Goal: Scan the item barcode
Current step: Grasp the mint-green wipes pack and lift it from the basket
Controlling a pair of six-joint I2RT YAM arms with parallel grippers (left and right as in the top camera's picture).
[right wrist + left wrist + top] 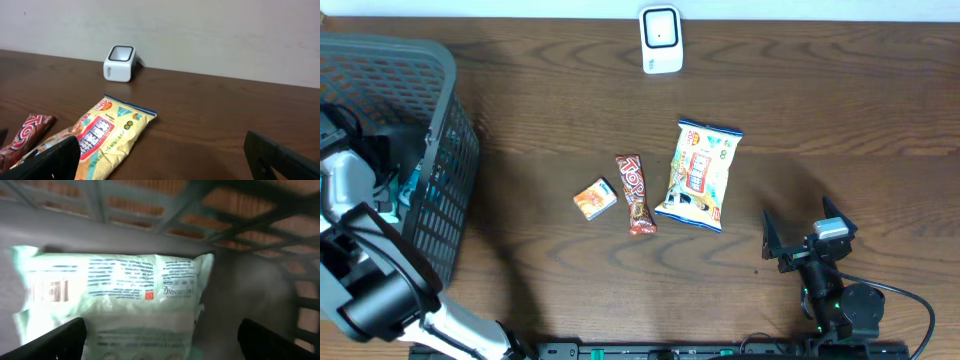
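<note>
You can read only "TO" on the brown candy bar wrapper; print on the pale packet and yellow snack bag is too blurred.

Basket walls hem the left gripper, packet beneath. Table between snack bag and scanner lies open.

table: dark wood grain, smooth, pretty low sheen
basket: grey plastic mesh, matt
scanner: white plastic, smooth, glossy dark window
snack bag: printed plastic film, shiny, a bit crinkly
candy bar wrapper: glossy foil-ish film
pale green pack: soft plastic film, slight sheen
</note>
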